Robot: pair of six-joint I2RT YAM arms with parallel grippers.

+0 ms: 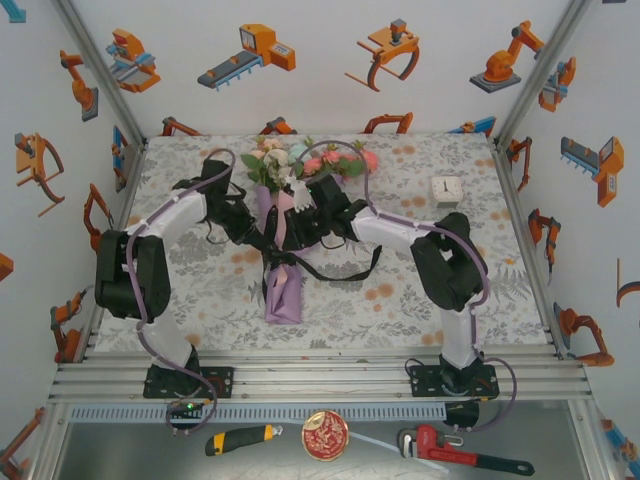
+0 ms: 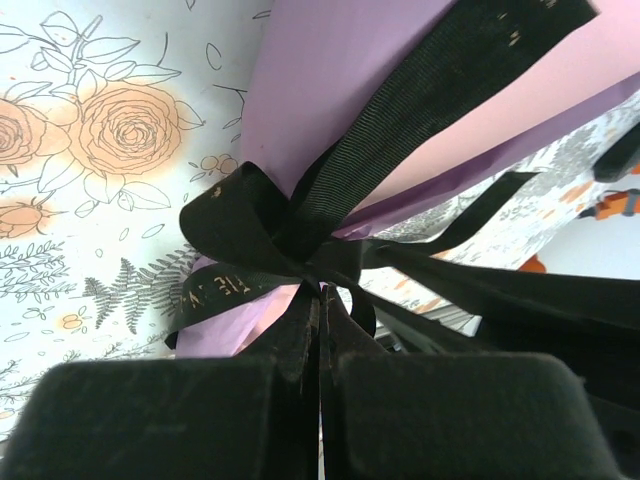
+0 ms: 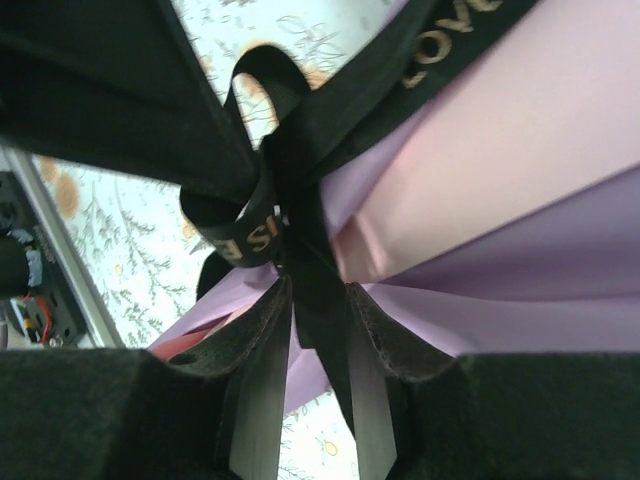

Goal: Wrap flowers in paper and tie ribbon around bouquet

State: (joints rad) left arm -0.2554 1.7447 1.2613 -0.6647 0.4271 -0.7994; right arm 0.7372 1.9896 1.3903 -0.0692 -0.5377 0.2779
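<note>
Floral cloth is lying under the bouquet [image 1: 283,225]; the left gripper is pinching floppy ribbon [image 2: 300,250] strands beside the knot [image 3: 265,225].

Clock [image 1: 446,187], knife [image 1: 242,438], wrench [image 1: 462,452], dish [image 1: 325,435]

Bright, even light across the top view, soft from overhead, only faint shadows on the counter [image 1: 400,290] under the arms. Wrist views run darker: the ribbon [image 2: 420,120] sits crisp, black pads blur along the bottom edge, and the paper [image 3: 520,170] glows pale pink, nearly washed out.
</note>
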